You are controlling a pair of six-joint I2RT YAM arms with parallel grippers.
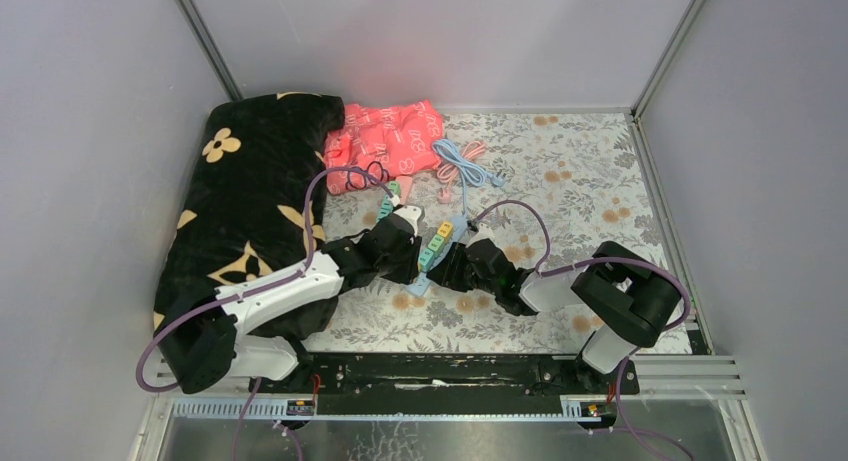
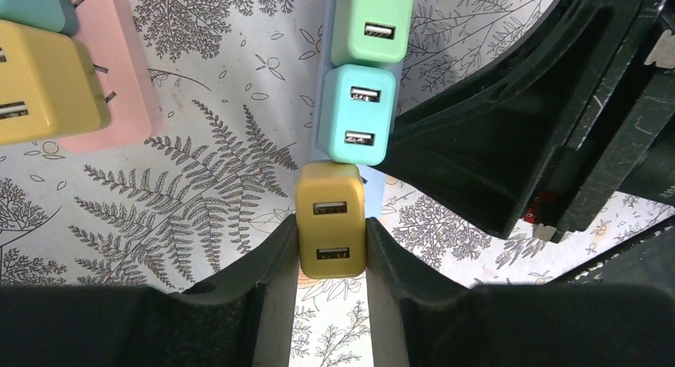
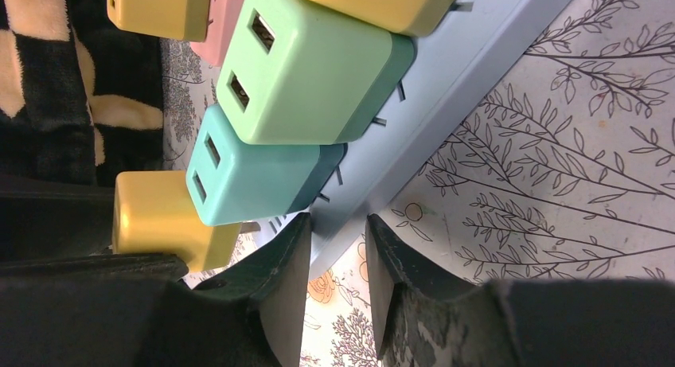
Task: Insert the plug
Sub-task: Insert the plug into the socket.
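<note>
Overhead, two wrist close-ups: power strip [image 3: 493, 33]

Power strip [image 3: 446, 120] lies between left gripper [image 2: 332, 255] and right gripper [image 3: 338, 240], blanket [image 1: 250, 191] to its left.

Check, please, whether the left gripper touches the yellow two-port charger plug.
Touching: left wrist view shows the left gripper clamping the yellow two-port charger plug on both sides.
</note>
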